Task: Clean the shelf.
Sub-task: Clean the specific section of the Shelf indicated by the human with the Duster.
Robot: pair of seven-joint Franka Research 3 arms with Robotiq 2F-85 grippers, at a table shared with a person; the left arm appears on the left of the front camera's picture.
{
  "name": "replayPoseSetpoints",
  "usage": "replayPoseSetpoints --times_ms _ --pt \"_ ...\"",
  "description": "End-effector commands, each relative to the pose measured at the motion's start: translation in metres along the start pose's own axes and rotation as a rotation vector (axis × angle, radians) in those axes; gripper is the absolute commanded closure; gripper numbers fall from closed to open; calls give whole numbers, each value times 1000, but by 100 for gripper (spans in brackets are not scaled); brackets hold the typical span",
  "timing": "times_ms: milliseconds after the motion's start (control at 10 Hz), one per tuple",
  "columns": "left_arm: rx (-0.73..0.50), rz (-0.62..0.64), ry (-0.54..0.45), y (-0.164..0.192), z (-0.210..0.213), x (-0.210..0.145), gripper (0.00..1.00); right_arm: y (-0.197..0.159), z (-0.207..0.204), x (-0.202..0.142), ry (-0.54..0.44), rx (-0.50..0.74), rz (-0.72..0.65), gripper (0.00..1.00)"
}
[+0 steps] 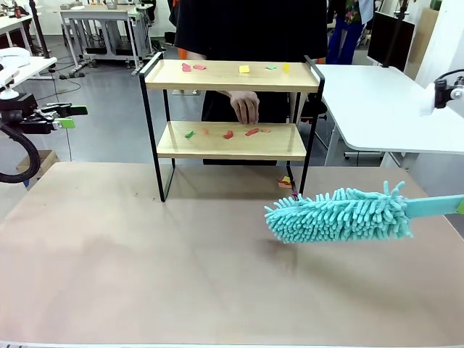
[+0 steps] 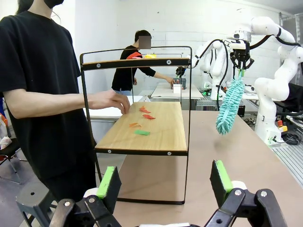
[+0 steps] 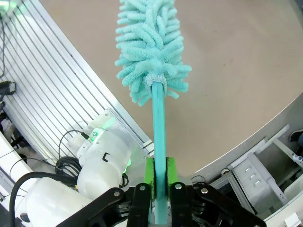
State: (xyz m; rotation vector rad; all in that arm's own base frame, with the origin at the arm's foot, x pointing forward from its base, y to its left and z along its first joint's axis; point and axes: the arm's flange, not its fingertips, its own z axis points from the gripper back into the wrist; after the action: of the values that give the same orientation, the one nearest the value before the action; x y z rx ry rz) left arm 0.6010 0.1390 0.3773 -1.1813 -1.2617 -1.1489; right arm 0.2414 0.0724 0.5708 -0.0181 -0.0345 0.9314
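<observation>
I judge the shelf (image 1: 232,76), at the far middle of the table (image 1: 109,254), light and easy to shove, so my right gripper (image 3: 158,182), clamped on the stiff handle (image 3: 158,123) of the soft teal duster (image 1: 341,214), should sweep gently, while my left gripper (image 2: 164,179), jaws apart, could steady an end rail (image 1: 151,64).

Brown desk (image 1: 145,275) — matte, faintly smudged. White desk (image 1: 377,109) behind it, far right; metal-framed workbenches (image 1: 94,14) beyond, on grey floor.
</observation>
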Motion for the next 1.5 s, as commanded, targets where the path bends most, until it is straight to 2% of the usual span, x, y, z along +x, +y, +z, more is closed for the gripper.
replayPoseSetpoints --times_ms 0,200,400,700,900,1100,1200,1300,1400 --pt "1 -13 8 -2 0 2 0 18 20 13 -69 37 -12 87" --pt "1 -13 8 -2 0 2 0 40 41 30 -151 148 -22 87" --pt "1 -13 8 -2 0 2 0 78 56 53 -219 140 -86 87" --pt "1 -13 8 -2 0 2 0 124 51 93 -328 121 -234 87" --pt "1 -13 8 -2 0 2 0 134 36 127 -397 164 -351 87" --pt "1 -13 8 -2 0 2 0 135 33 156 -447 156 -416 87" --pt "1 -13 8 -2 0 2 0 130 31 166 -373 185 -397 87" --pt "1 -13 8 -2 0 2 0 134 35 140 -403 149 -370 87" --pt "1 -13 8 -2 0 2 0 134 35 140 -403 149 -370 87"
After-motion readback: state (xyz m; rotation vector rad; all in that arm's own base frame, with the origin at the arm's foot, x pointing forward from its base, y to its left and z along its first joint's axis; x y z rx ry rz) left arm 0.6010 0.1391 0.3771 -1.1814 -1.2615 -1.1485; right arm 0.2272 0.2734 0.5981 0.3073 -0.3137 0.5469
